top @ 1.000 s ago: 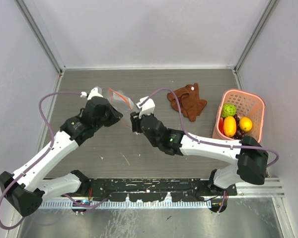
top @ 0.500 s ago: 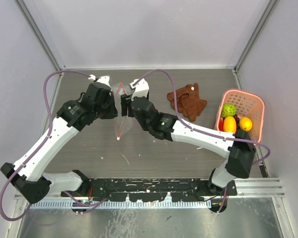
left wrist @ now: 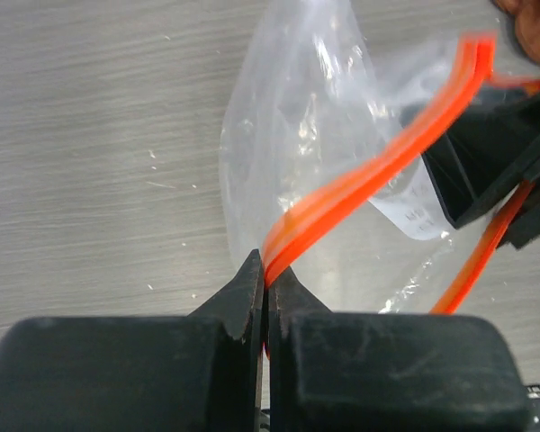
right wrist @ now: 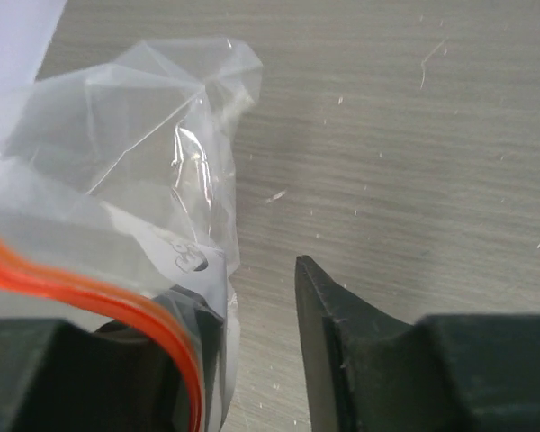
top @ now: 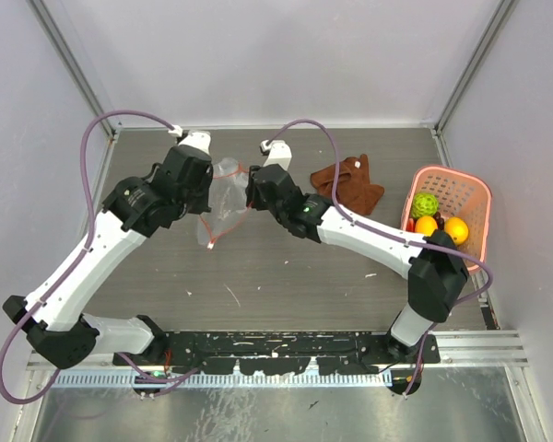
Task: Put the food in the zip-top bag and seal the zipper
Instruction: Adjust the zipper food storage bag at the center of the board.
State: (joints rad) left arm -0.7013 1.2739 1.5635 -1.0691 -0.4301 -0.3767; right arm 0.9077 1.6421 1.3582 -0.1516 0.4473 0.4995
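From above, the zip-top bag (top: 223,195) hangs slack between your two arms over the back-left part of the worktop (top: 286,267). The left claw (top: 205,180) is on one side of its mouth and the right claw (top: 252,191) on the other. The food (top: 427,226) sits well apart in the pink basket (top: 475,189) at the right, beyond the brown cloth (top: 350,187). None of it is in the bag yet.

In the left wrist view, your left claw is pressed together, pinching the zipper (left wrist: 369,171) at its fingertips. The orange strip bows away towards the right claw, so it is flexible rather than rigid. The clear film below it is thin and crumpled. Judge it as nearly weightless, limp and slippery, and likely to fold shut once tension drops. Hold it by the strip, which is the thickest part, not by the film.

In the right wrist view, your right claw is spread. The bag's lip and orange strip drape over one finger, while the other finger (right wrist: 342,333) stands bare over the wood. That hold looks like a hook rather than a pinch, so the lip could slide off if you pull hard. Keep the mouth stretched gently. The toy fruits look light and rounded, so they will probably roll inside.
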